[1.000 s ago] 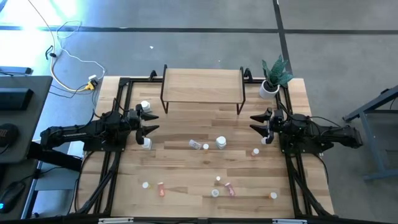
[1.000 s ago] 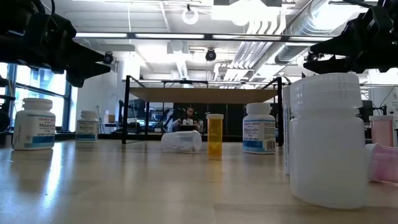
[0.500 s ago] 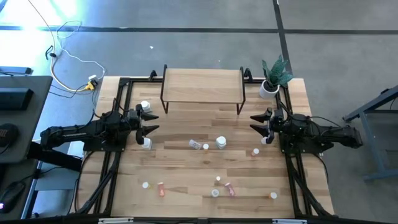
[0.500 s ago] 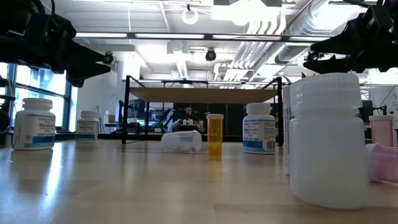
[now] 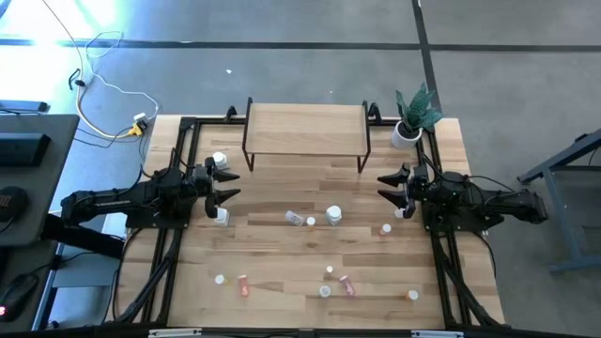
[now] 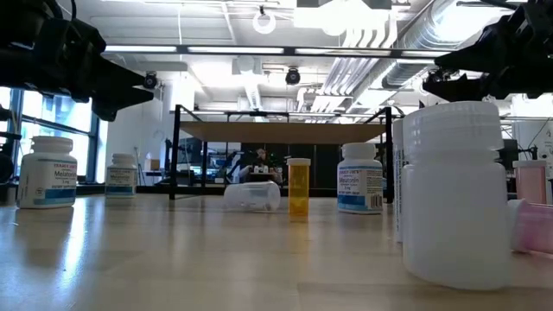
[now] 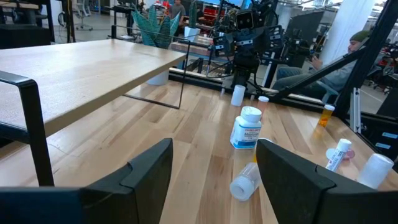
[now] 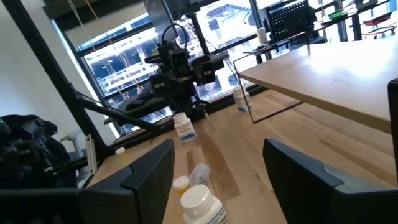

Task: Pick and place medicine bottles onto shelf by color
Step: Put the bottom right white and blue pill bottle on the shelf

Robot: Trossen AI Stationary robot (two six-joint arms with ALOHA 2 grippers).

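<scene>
Left gripper [image 5: 228,184] hangs over the left side of the big light-wood tabletop [image 5: 282,253], fingers spread, nothing between them. A white-capped white pill bottle with a blue label [image 5: 222,217] stands just beside it on the near side, and a second white bottle of the same kind [image 5: 220,160] stands near it on the far side. In the left wrist view the gap between the two dark fingers [image 7: 149,168] is empty, and past them there's a clear bottle lying on its side [image 7: 242,182] with an upright white labelled bottle [image 7: 248,127] just behind it.

Right gripper [image 5: 387,185] mirrors that on the right side of the table, jaws wide open and holding nothing. Nearest to it is a small white-capped bottle [image 5: 385,228], near but not touching.

The rest of the little bottles are loose on the table. Middle: the tipped clear one [image 5: 295,218], a small one with a white cap [image 5: 311,222] and the bigger white one [image 5: 333,215]. Front edge: two pink ones lying down [image 5: 243,285] [image 5: 346,284], a few white-capped ones, and an orange one [image 5: 412,295] at the right corner.

The low light-wood shelf with thin black metal legs [image 5: 305,128] sits at the far middle of the table, its front legs close to both grippers, no bottles on it. A white pot with a green plant [image 5: 409,120] stands just off its right end.
</scene>
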